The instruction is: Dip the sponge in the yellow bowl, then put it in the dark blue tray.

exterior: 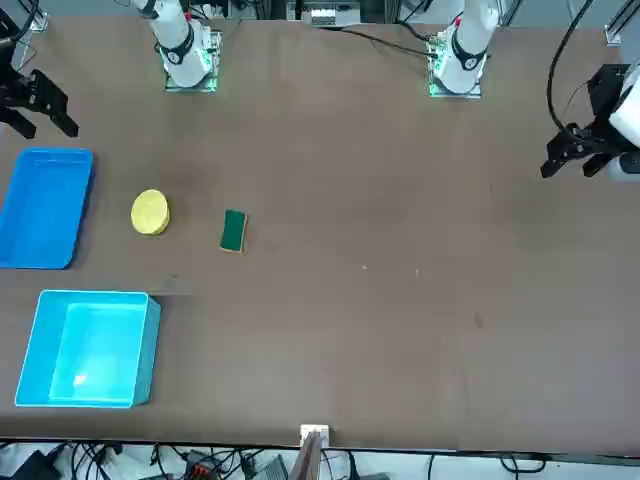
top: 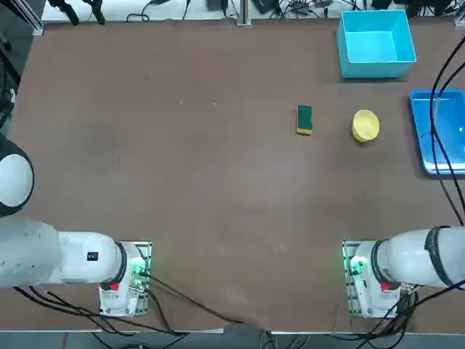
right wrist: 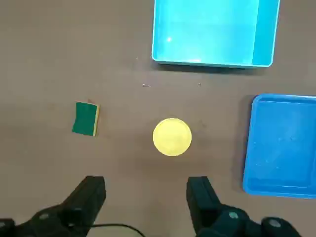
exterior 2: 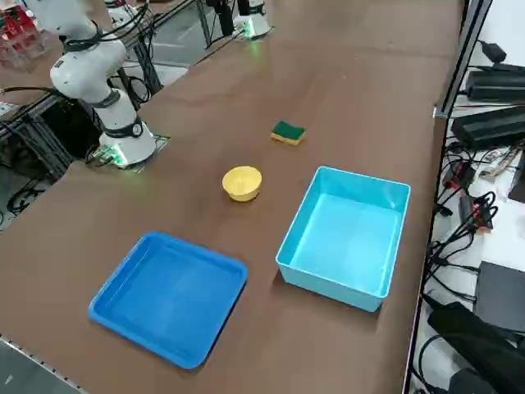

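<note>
clock directions are given as in the top view, with twelve pointing away from the arm bases. the green-and-yellow scouring sponge (top: 304, 118) is seen lying flat on the brown table (top: 211, 182), its green scouring face turned up. it is placed at nine o'clock from the small round yellow bowl (top: 365, 126), near it but not touching. at three o'clock from the bowl, the shallow blue tray (top: 452, 134) is set; at twelve o'clock, the deep cyan box (top: 375, 45) is seen. the right gripper (right wrist: 146, 182) is held raised above the tabletop, its two black fingers (right wrist: 89, 195) spread well apart, with nothing gripped between them.
</note>
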Robot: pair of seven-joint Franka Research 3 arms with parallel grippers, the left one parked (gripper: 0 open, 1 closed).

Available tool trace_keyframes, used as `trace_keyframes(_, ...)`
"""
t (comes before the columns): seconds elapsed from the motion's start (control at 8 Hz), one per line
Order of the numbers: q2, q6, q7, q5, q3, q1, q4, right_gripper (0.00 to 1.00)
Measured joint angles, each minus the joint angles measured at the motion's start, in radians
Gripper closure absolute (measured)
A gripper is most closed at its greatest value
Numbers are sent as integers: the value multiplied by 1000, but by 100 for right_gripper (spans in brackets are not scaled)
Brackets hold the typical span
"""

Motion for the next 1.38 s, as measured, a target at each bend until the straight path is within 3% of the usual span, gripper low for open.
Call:
trace_keyframes(0.5,3,-1,35,2,12,8,-2,0)
trace_keyframes(0.75,28,9,80,4,43,50,-30,0)
trace_keyframes(1.0,78,110,175,5,54,139,-106,0)
trace_keyframes(1.38,136,370,291,6,58,239,-315,0)
